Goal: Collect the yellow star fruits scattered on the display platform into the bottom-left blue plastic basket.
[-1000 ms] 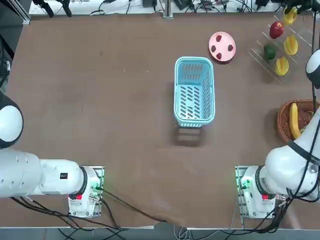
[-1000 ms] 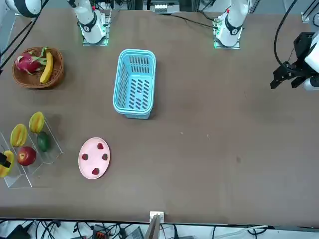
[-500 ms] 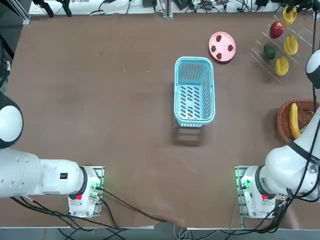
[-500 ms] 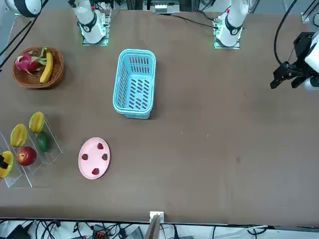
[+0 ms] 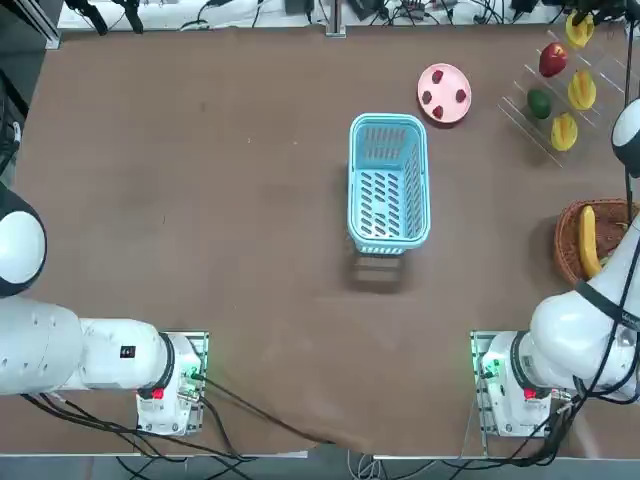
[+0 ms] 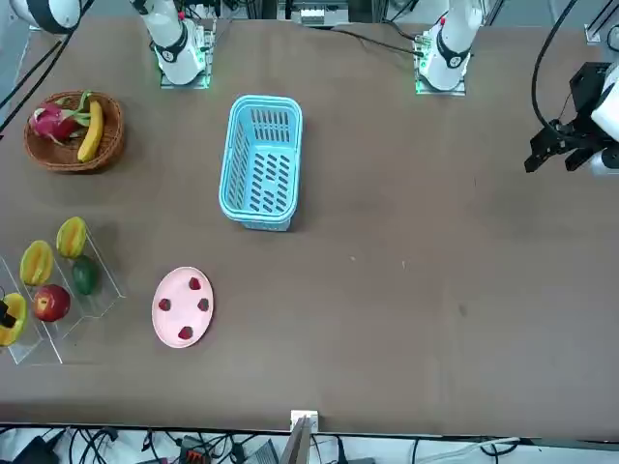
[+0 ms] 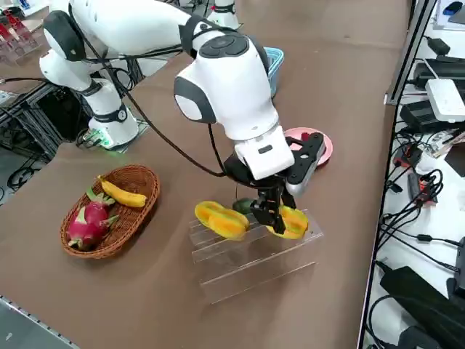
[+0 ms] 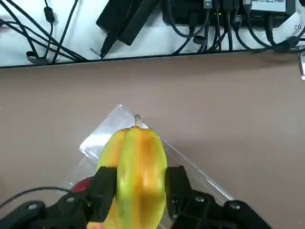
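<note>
Fingers [image 8: 138,183] of the right arm are clamped across a star fruit [image 8: 136,167] belly; it seems light, waxy, ridged, so hold gently.

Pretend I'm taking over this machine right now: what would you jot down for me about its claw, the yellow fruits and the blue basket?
Right gripper: down at the display platform, jaws closed around one star fruit, which seems not yet lifted.
Two more star fruits sit on the same platform, next to a red fruit and a green fruit.
Blue plastic basket: mid-table, empty.
Done: nothing collected yet.
Left: carry all three star fruits to the basket, starting with the gripped one.
</note>
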{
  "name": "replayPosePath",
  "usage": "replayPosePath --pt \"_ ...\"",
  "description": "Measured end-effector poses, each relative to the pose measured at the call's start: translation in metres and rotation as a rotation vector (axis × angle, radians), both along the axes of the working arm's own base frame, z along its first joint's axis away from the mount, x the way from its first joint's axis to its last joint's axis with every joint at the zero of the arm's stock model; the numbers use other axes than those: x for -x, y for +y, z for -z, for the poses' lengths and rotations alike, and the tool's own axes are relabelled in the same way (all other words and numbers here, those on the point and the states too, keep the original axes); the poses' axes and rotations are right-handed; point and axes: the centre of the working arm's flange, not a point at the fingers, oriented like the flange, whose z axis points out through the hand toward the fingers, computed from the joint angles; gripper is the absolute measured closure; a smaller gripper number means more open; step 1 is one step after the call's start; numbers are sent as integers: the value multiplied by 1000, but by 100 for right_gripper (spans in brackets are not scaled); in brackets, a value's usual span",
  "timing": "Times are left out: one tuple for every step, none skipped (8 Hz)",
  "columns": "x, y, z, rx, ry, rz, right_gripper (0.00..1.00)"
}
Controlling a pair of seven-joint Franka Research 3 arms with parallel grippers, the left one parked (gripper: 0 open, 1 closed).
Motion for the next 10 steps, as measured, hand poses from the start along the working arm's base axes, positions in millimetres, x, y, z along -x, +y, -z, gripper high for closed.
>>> replayPosePath --pt "1 0 -1 -5 14 0 41" --pt "5 -1 -4 -16 46 2 41" --pt "8 -2 -13 -24 71 2 41" --pt "13 -1 -30 -31 92 2 41" --pt "21 4 -52 -41 122 -2 41" --pt "30 16 -78 -66 156 28 41" --pt "38 44 -109 -99 189 77 41" --pt "45 90 -138 -125 238 117 41" --pt "53 149 -160 -147 300 155 41" --pt "63 212 -174 -167 344 197 41"
